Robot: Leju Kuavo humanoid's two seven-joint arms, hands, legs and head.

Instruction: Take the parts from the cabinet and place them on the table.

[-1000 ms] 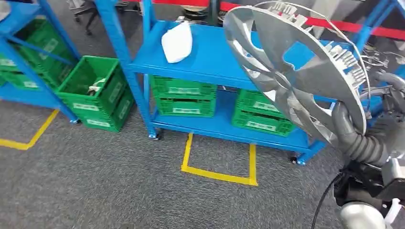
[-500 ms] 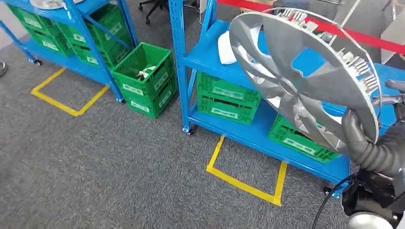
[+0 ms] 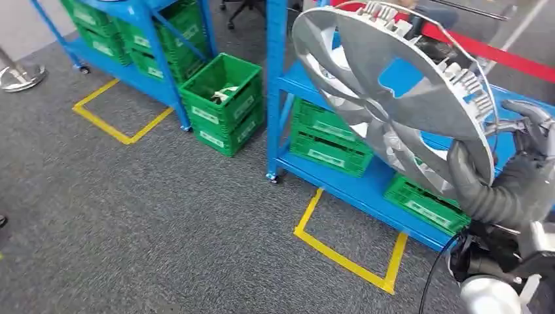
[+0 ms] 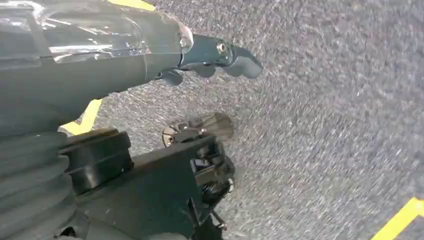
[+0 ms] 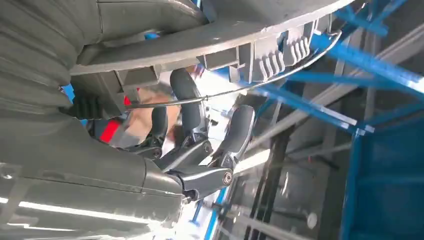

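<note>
The left hand (image 4: 220, 55) hangs over grey carpet (image 3: 150, 216), holding nothing; its fingers (image 4: 240, 62) lie partly curled, a little apart. Further right, a green crate (image 3: 222, 104) sits on the floor beside a blue shelving unit (image 3: 278, 91), with more green crates (image 3: 327, 140) on its bottom shelf; their white labels are too small to read. At the right, the right hand (image 3: 517, 163) grips a silver hubcap (image 3: 393, 98) by its rim, thumb on one face and fingers (image 5: 192, 107) curled behind it, raised before the shelving.

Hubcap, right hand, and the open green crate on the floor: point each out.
hubcap (image 3: 419, 98): head view, on a silver spoke.
right hand (image 3: 523, 176): head view, dark palm at the rim.
green crate (image 3: 219, 108): head view, front wall.
</note>
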